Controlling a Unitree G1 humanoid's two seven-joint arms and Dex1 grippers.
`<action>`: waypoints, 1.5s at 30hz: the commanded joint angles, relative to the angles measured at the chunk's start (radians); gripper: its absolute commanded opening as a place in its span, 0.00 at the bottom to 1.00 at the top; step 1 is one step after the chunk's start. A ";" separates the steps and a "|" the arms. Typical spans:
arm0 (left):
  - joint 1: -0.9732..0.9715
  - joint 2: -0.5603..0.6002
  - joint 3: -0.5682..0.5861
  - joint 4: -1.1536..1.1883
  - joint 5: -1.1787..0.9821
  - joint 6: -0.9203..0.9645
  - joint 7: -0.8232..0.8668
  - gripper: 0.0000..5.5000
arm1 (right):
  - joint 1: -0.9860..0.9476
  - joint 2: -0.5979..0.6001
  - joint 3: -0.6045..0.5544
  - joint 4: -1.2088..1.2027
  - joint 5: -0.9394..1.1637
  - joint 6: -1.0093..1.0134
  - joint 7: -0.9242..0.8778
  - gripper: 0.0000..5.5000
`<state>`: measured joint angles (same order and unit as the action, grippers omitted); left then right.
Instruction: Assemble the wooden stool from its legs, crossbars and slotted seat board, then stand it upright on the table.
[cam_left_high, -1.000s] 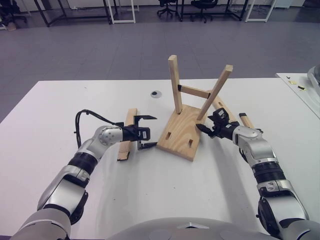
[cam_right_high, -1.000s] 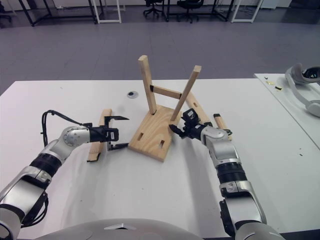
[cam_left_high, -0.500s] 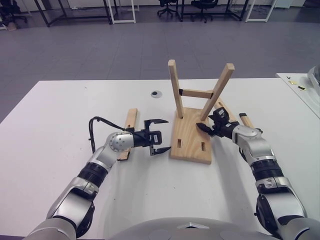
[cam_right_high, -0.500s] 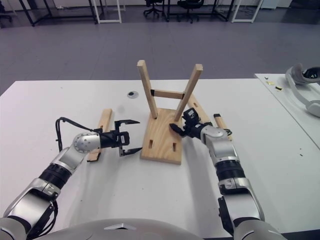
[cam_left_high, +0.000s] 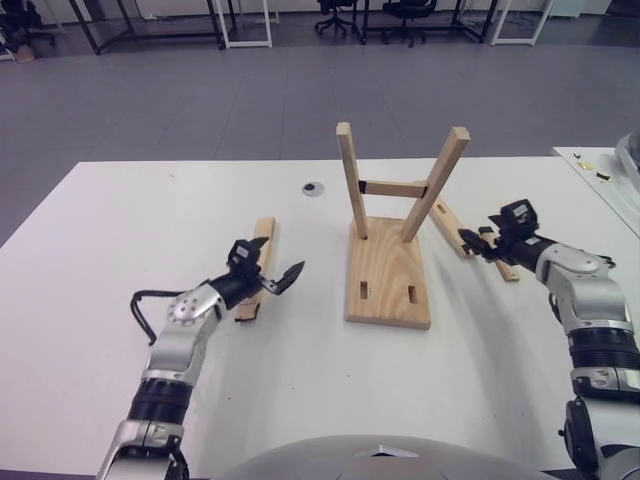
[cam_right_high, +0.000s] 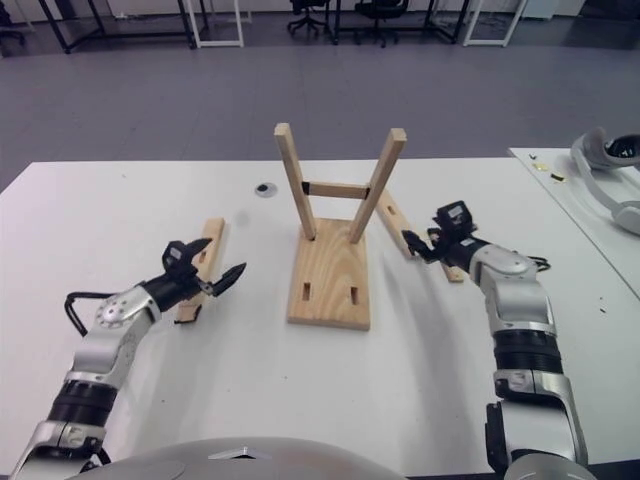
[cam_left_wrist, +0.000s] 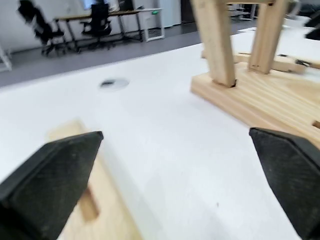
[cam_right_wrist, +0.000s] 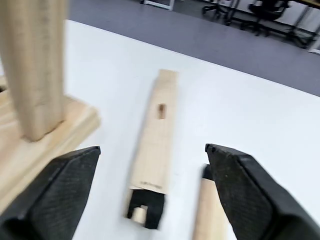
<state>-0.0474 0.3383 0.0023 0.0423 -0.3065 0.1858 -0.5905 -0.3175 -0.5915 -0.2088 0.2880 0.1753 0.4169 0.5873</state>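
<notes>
The slotted seat board (cam_left_high: 388, 282) lies flat mid-table. Two legs (cam_left_high: 350, 178) (cam_left_high: 436, 184) stand up from its far end, joined by a crossbar (cam_left_high: 393, 188). My left gripper (cam_left_high: 272, 270) hovers open and empty to the left of the board, over the near part of a loose leg (cam_left_high: 259, 250); in the left wrist view the fingers (cam_left_wrist: 55, 170) spread wide above that leg (cam_left_wrist: 92, 212). My right gripper (cam_left_high: 476, 241) is open to the right of the stool, above a loose leg (cam_right_wrist: 156, 127) with a second piece (cam_right_wrist: 210, 217) beside it.
A round grommet (cam_left_high: 313, 188) sits in the table behind the loose left leg. A second table with a headset (cam_right_high: 612, 150) stands at the far right. There is bare white table (cam_left_high: 330, 400) in front of the board.
The right gripper moved away from beside the stool's right leg and drew back to the right. The left gripper pulled away to the left. The board now lies squarer to me.
</notes>
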 joint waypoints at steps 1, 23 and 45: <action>0.049 -0.053 0.057 -0.072 -0.001 0.118 0.160 0.98 | 0.055 -0.007 -0.087 0.123 -0.044 0.063 -0.199 0.72; 0.032 -0.039 0.069 -0.039 0.036 0.135 0.194 0.98 | -0.022 0.095 -0.069 -0.140 0.055 0.269 -0.303 0.72; 0.058 -0.071 0.059 -0.078 0.045 0.138 0.205 0.98 | 0.146 0.167 -0.022 -0.075 -0.023 0.284 -0.383 0.50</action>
<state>-0.0013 0.2741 0.0621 -0.0151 -0.2656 0.3200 -0.3927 -0.1841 -0.4341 -0.2135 0.1759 0.1379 0.6626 0.2059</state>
